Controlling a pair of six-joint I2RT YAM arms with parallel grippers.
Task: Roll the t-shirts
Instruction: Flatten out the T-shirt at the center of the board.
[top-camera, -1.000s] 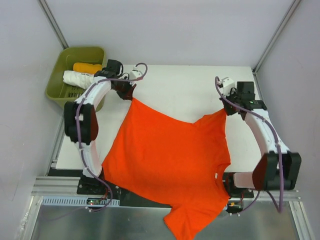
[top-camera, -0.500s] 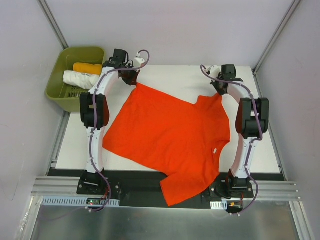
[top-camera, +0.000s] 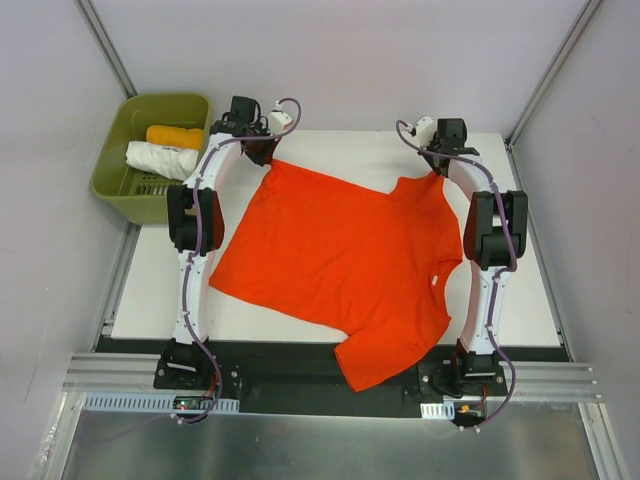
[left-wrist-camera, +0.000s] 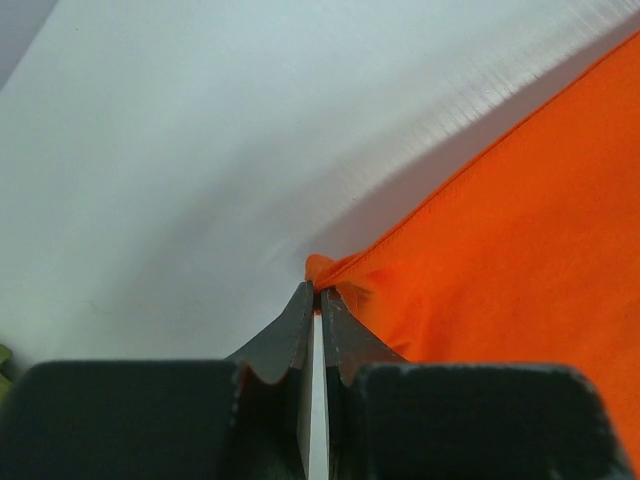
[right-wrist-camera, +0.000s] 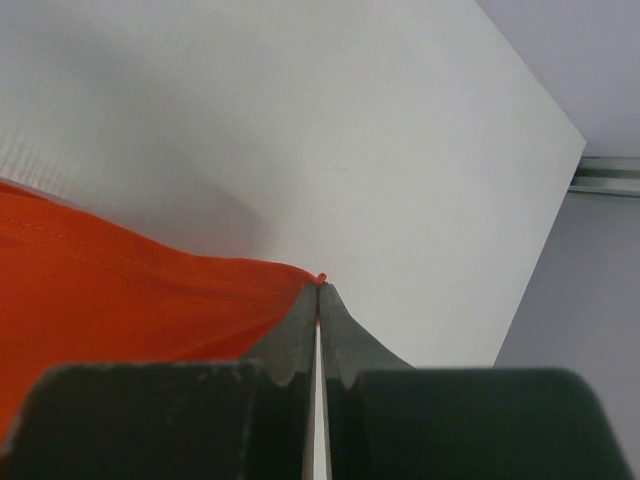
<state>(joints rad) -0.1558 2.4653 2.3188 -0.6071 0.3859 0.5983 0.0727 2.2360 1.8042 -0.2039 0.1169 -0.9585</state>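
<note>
A bright red-orange t-shirt (top-camera: 340, 260) lies spread on a white table (top-camera: 350, 155), its far edge stretched between two robot arms and one near part drooping over the table's front edge between the arm bases. The left gripper (left-wrist-camera: 318, 292) is clamped on the shirt's far-left corner and the right gripper (right-wrist-camera: 318, 290) on its far-right corner, each with jaws pressed together on a pinch of cloth. Beside the table's left edge, an olive-green bin (top-camera: 112, 160) holds a rolled white cloth (top-camera: 158, 158) and a rolled yellow-orange cloth (top-camera: 175, 136).
</note>
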